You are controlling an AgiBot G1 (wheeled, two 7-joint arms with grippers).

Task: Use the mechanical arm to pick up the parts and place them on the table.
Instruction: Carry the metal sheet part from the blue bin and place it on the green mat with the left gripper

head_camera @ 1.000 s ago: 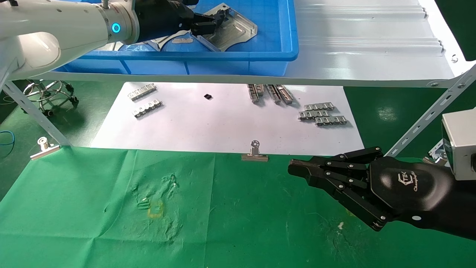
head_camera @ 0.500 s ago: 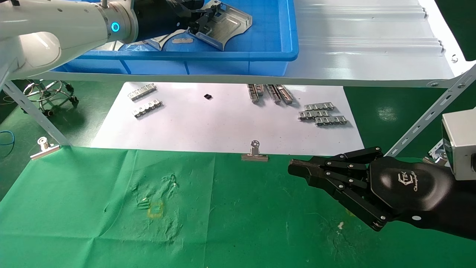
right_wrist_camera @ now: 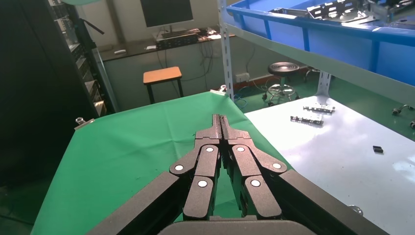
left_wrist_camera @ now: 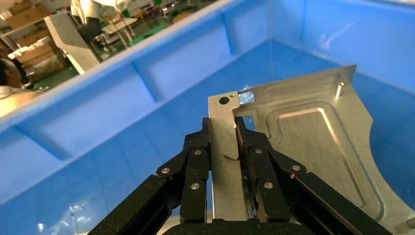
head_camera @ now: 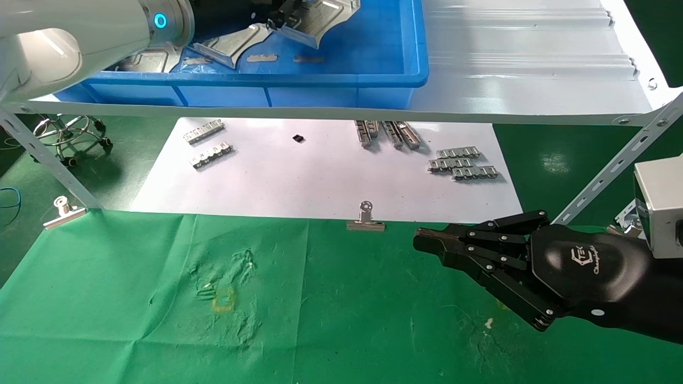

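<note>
Rising out of the bin, the left gripper now sits higher and nearer 12 o'clock in the head view than a second ago, and the plate clamped edge-on between its fingers has come up with it. The wrist view shows that plate pinched at its raised edge and clear of the blue floor. A second plate lies uncovered in the bin at 10 o'clock. I judge the pick secure; the carry to the table at 6 o'clock comes next. The right gripper idles at 4 o'clock, fingers pressed together, empty.
</note>
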